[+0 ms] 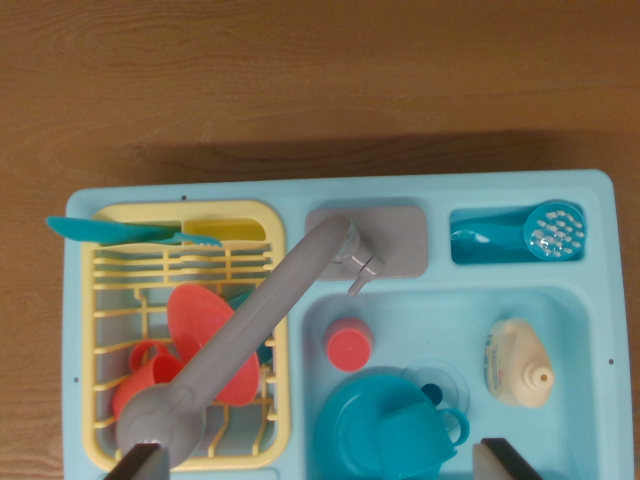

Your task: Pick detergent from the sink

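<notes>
Wood-grain brown surface [300, 80] fills the top of your wrist view, carrying a light blue plastic toy sink unit [600, 300] with a grey swivel faucet [260, 320] lying across a yellow dish rack [100, 300] of red cups. You'll find the cream detergent bottle [517, 362] standing upright in the basin, toward the wrist view's right, beside a teal bowl and cup [385, 430] and a small red cup [348, 343]. Your end effector [320, 462] is spread wide, its two dark fingertips [138, 462] at the bottom edge holding nothing.

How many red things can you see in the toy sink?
3. A red cup stands in the basin, a red plate leans in the yellow rack, and a red mug sits beside it. The grey faucet may hide more.
</notes>
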You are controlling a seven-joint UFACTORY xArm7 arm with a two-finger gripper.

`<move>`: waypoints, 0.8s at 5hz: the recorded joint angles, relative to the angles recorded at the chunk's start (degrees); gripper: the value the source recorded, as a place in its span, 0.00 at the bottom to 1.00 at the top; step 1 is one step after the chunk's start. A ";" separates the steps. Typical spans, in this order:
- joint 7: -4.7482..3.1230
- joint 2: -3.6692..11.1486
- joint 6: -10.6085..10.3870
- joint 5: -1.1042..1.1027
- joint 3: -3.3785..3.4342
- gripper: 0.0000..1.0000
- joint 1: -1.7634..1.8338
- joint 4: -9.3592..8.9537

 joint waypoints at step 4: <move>-1.02 0.64 -2.18 0.10 -0.35 0.00 -0.40 -1.73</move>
